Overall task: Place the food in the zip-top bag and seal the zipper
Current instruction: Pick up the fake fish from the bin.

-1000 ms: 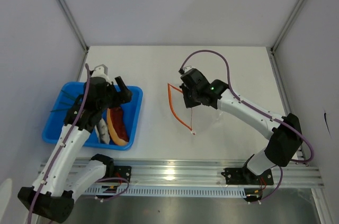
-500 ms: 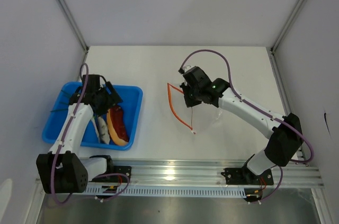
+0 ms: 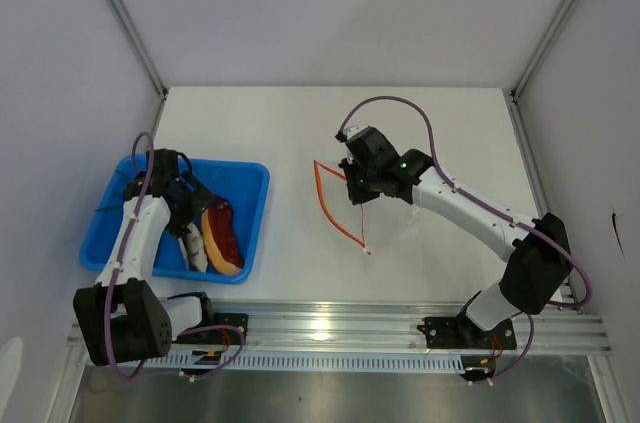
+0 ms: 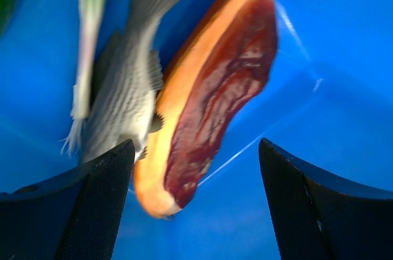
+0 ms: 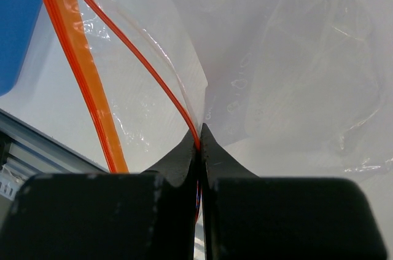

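Note:
The dark-red meat slab with its orange-tan rim lies in the blue tray, beside a grey toy fish; the slab also shows in the top view. A pale green stalk lies by the fish. My left gripper is open and empty, low over the slab's near end; it also shows in the top view. My right gripper is shut on the upper zipper strip of the clear zip-top bag, holding its mouth open. The other zipper strip hangs apart. In the top view the right gripper sits by the zipper.
The blue tray stands at the table's left, near the left wall. A metal rail runs along the near edge. The tray's corner shows left of the bag in the right wrist view.
My left arm has swung left and folded back, bringing its gripper down over the tray's contents. My right gripper has kept hold of the bag's edge, barely shifting.

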Controlling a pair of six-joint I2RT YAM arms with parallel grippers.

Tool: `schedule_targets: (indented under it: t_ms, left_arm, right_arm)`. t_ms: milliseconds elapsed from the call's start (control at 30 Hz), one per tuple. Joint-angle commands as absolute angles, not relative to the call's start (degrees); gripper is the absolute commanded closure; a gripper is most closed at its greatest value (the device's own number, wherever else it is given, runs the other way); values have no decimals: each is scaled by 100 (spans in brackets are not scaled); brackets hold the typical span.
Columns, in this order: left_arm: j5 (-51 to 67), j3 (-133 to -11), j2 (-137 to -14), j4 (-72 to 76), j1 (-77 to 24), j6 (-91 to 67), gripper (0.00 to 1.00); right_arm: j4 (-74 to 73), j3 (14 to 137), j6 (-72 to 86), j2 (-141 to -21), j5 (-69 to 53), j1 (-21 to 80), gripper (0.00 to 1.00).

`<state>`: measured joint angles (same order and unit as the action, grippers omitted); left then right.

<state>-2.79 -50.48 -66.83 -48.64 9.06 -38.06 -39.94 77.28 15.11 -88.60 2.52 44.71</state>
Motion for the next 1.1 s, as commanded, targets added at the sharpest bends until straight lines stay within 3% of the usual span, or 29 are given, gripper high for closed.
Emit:
schedule_targets:
  t_ms: [0,333,433,500,767,900,1033,1067]
  left_arm:
    - [-597,-5045,-6662,-5141,984,-3973,16]
    - [-1686,-5159,-6960,-5870,1002,-4613,18]
    - [-1548,-5299,-7443,-5976,1011,-4562,23]
    - [-1407,-5317,-7715,-5907,1011,-4483,32]
    - [-1160,-5089,-7919,-5546,1011,-4430,36]
    - [-1134,-5063,-7840,-5502,1011,-4421,53]
    - [-1108,-4984,-7612,-5476,1019,-4421,78]
    - [-1090,-4975,-7507,-5458,1002,-4430,90]
  right_arm:
    - [-3841,7699,1397,-8605,193,4456,100]
    - [-3788,7524,1441,-8464,132,4456,100]
    - [-3779,7497,1441,-8429,123,4473,100]
    - [-3753,7471,1441,-8411,123,4474,100]
    - [-3718,7383,1485,-8332,184,4482,100]
    - [-3718,7339,1494,-8297,185,4474,100]
    - [-3700,7321,1529,-8271,193,4474,100]
    - [-3683,7321,1538,-8262,185,4474,100]
